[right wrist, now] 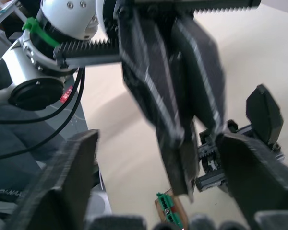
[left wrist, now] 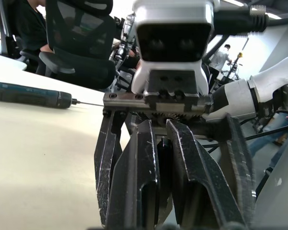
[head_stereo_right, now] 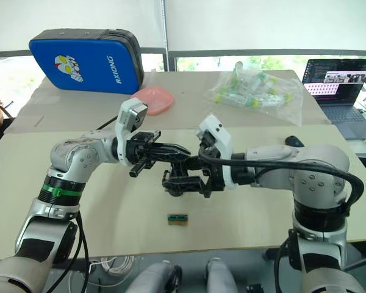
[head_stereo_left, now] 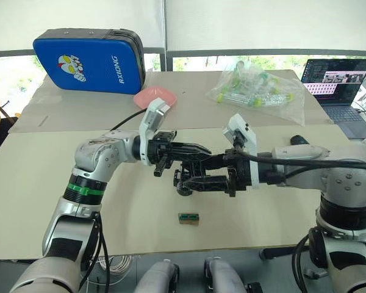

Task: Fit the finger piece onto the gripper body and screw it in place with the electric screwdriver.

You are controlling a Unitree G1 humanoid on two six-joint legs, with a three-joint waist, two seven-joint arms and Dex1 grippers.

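My left gripper (head_stereo_left: 204,150) reaches right over the table's middle, its fingers (left wrist: 144,182) shut on a thin black part that looks like the finger piece (right wrist: 180,167). Facing it, my right gripper (head_stereo_left: 198,170) is wide open, and the left fingers sit between its two fingers (right wrist: 259,177). The gripper body (head_stereo_left: 195,182), a black blocky part, is just below them beside one right finger; whether it rests on the table I cannot tell. The electric screwdriver (left wrist: 29,93) lies flat on the table beyond the right arm, thin bit showing.
A small green-topped brown block (head_stereo_left: 188,218) lies near the table's front edge. At the back are a blue case (head_stereo_left: 88,60), a pink dish (head_stereo_left: 154,96), and a clear bag of tubes (head_stereo_left: 256,88). An open laptop (head_stereo_left: 338,82) sits far right.
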